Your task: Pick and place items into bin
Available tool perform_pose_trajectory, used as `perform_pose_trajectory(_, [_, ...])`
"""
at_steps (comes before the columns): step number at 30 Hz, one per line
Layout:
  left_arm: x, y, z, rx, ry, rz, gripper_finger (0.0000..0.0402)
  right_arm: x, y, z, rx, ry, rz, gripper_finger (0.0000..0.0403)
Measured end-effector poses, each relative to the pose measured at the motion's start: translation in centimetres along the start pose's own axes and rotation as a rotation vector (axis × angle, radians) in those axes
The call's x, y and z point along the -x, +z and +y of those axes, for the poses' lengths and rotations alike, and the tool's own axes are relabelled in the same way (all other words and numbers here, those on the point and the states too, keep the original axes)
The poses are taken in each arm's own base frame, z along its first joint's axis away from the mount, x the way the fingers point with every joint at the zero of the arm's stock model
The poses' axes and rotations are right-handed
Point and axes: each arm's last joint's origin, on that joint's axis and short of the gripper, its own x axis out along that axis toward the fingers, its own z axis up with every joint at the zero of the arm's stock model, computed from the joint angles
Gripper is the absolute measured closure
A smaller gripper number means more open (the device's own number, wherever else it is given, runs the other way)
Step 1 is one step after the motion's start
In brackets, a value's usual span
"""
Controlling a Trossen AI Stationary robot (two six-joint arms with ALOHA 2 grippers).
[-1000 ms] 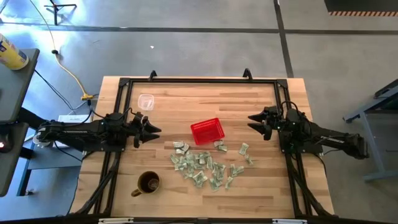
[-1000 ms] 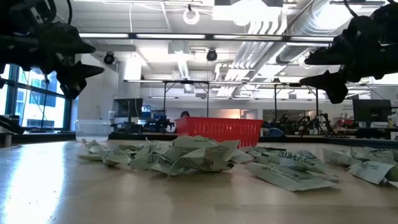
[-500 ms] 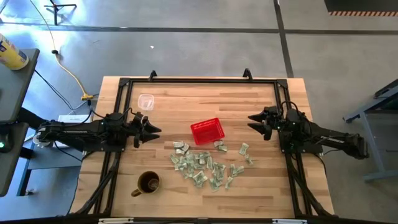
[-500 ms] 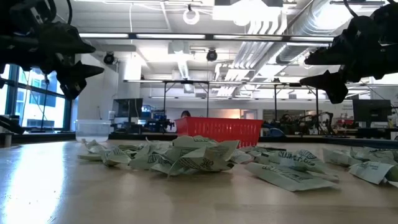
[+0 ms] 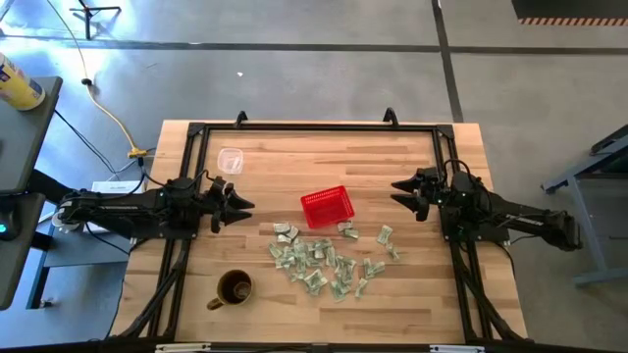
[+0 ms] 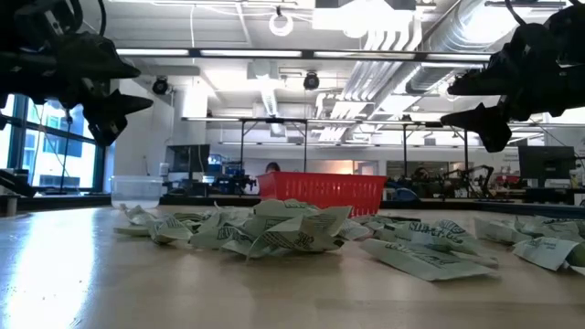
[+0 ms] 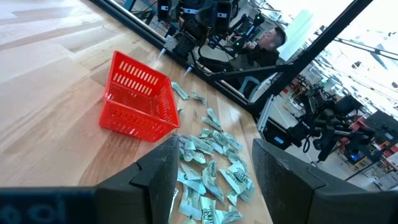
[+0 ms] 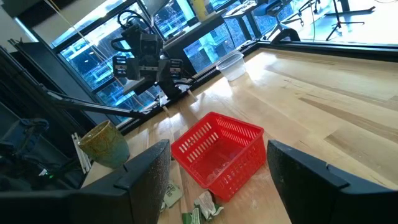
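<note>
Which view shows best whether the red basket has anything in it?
The right wrist view: it looks into the red basket, which appears empty. The high view shows it small, the low view only its wall, the left wrist view only part of its inside.

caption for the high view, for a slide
Both arms wait at the table's sides, left gripper and right gripper open, with packets scattered beside the empty-looking red basket.

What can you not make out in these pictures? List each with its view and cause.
- Print on the packets: too small in the high view.
- Red basket base: hidden by packets in the low view.
- Brown mug: partly cut off behind a gripper finger in the right wrist view.
</note>
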Motion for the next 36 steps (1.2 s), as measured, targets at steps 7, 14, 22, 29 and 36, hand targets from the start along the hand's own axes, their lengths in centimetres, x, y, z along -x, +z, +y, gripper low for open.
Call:
perform_pose_trajectory(7, [0.0, 0.0, 0.0, 0.0, 0.0, 0.0, 0.0163, 0.0, 0.0, 0.0, 0.0, 0.0, 0.0, 0.0146])
perform_pose_trajectory(14, [0.0, 0.0, 0.0, 0.0, 0.0, 0.0, 0.0163, 0.0, 0.0, 0.0, 0.0, 0.0, 0.0, 0.0146])
perform_pose_trajectory(22, [0.0, 0.0, 0.0, 0.0, 0.0, -0.001, 0.0163, 0.0, 0.0, 0.0, 0.0, -0.002, -0.001, 0.0146])
perform_pose_trajectory(29, [0.0, 0.5, -0.1, 0.076, 0.037, -0.083, 0.0163, 0.2, 0.6, -1.0, 0.017, -0.334, -0.196, 0.0146])
perform_pose_trajectory(36, [0.3, 2.0, -0.5, 0.496, 0.01, -0.322, 0.0163, 0.3, 0.9, -1.1, -0.194, -0.382, -0.306, 0.0146])
